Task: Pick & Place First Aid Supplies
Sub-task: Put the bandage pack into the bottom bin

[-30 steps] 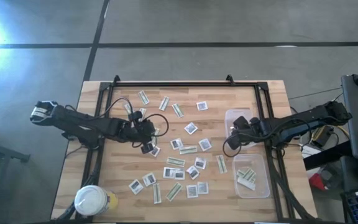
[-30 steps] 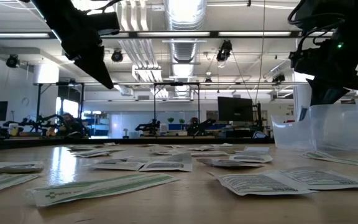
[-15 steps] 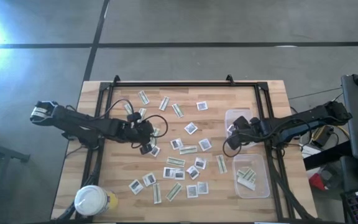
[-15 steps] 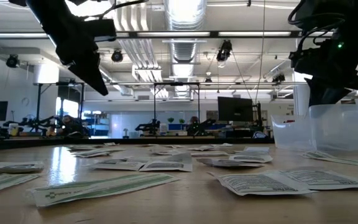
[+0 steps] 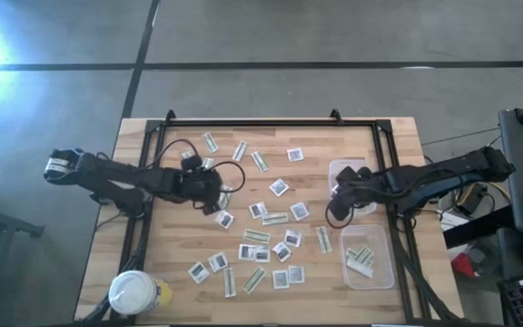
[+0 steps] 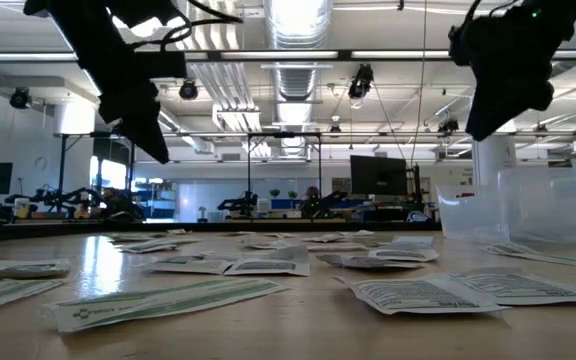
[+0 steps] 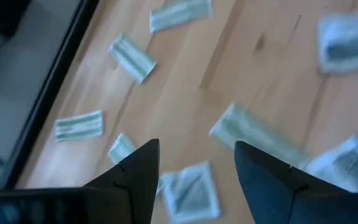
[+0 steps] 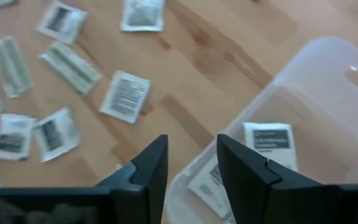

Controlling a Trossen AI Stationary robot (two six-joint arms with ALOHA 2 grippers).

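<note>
First aid supplies lie flat and scattered over the wooden table [image 5: 134,163]: white square packets [image 5: 281,187] and green-and-white strips [image 5: 275,218]. My left gripper [image 5: 214,202] hovers open above the left part of the scatter, over a white square packet [image 7: 191,194] and beside a green strip [image 7: 248,134]. My right gripper [image 5: 337,200] hangs open above the near-left corner of the far clear tub [image 8: 328,81], which has white square packets [image 8: 271,144] on its floor. Neither gripper holds anything.
A second clear tub [image 5: 369,256] nearer the front edge holds green strips. A white-lidded round jar [image 5: 136,292] stands at the near left corner. A black frame [image 5: 271,123] rims the table's far side. In the low view both tubs [image 6: 533,210] stand at the right.
My right gripper has risen out of the far tub and now hangs above its rim. My left gripper has shifted a little toward the table's far left, uncovering the square packet it stood over.
</note>
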